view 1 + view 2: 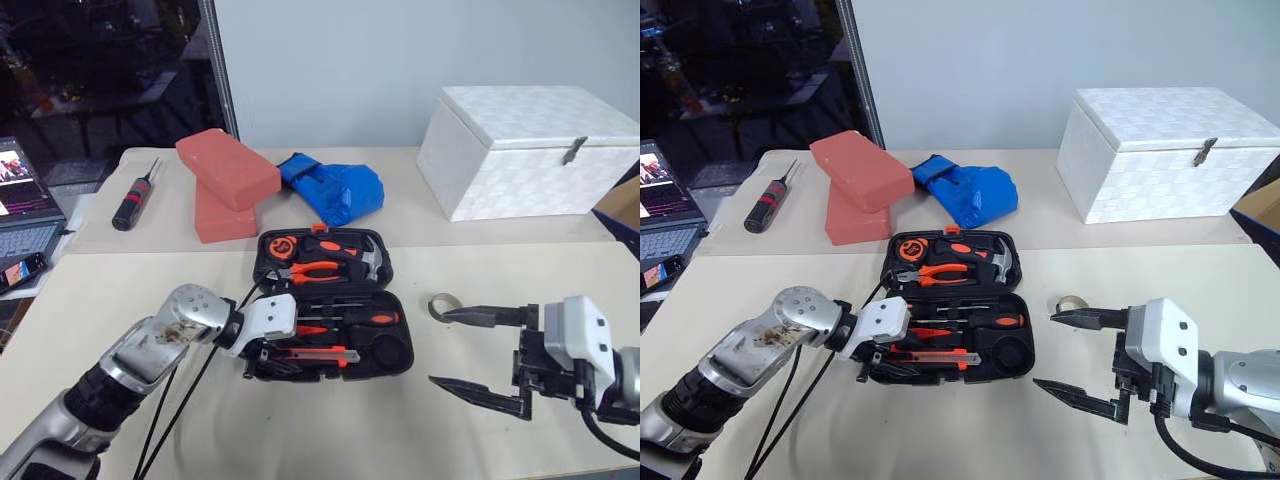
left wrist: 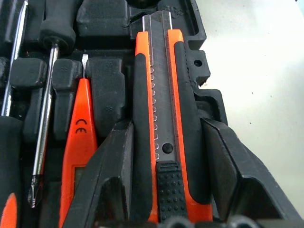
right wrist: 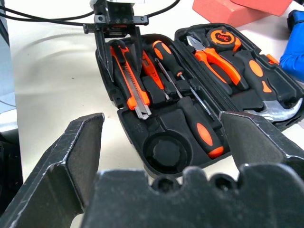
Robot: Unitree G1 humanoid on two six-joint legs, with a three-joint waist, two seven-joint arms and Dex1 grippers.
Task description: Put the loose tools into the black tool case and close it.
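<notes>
Nearest to me, my right gripper [image 1: 478, 352] hangs over the bare surface [image 1: 330, 430] with its jaws spread wide and nothing between them. Just beyond its upper finger the small grey tape roll [image 1: 444, 306] lies loose on the surface, right of the case and apart from it.

My left gripper [image 1: 268, 362] is down at the near left corner of the black tool case [image 1: 335, 300], jaws set either side of the orange-grey utility knife [image 2: 164, 118]. In the left wrist view a finger [image 2: 111, 180] sits close along each flank of the knife, which lies in its slot along the near edge; I cannot tell whether they press it or merely flank it.

The case lies open and flat in the middle of the surface. Its near half holds the knife, the thin orange tester screwdriver [image 2: 81, 128], and the black-and-orange handled screwdrivers [image 3: 199, 124], with a round recess [image 3: 167, 151] beside them. The far half holds pliers [image 1: 318, 270], a tape measure [image 1: 282, 246] and a hammer [image 1: 372, 262].

Farther back I see two red bricks [image 1: 225, 180] stacked, a blue bag [image 1: 335, 188], a white box [image 1: 530, 150] on the right, and a black screwdriver with red band [image 1: 132, 202] on the left.
</notes>
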